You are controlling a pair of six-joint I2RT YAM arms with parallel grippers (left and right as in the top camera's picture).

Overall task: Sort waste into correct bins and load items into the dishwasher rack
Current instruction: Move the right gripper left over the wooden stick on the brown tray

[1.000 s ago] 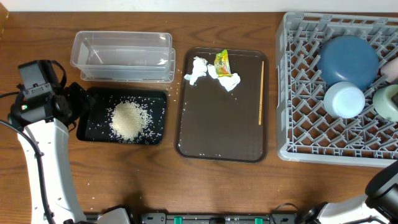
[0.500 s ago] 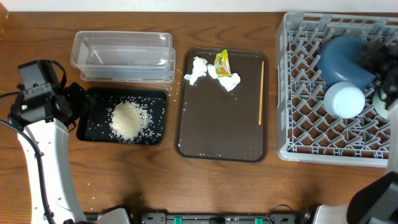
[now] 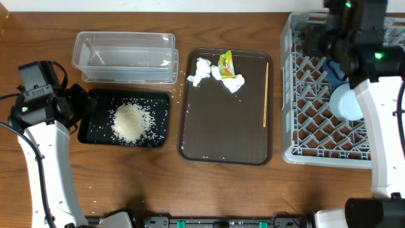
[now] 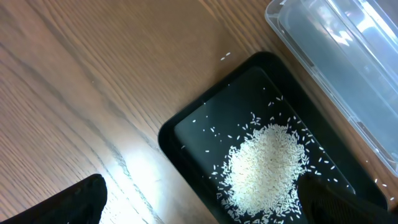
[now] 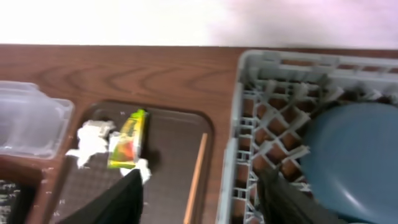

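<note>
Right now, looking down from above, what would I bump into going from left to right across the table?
First the black tray, then the snack wrapper, then the wooden stick, and last the dishwasher rack.

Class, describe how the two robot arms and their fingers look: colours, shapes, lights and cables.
The left arm and right arm each have a smooth white link joined to boxy black joint housings with small green lights. A thin black cable runs beside the left arm. Both wrist views show plain black fingers.

Overhead, the right arm [image 3: 380, 107] covers most of the dark blue dish [image 5: 351, 158].
</note>
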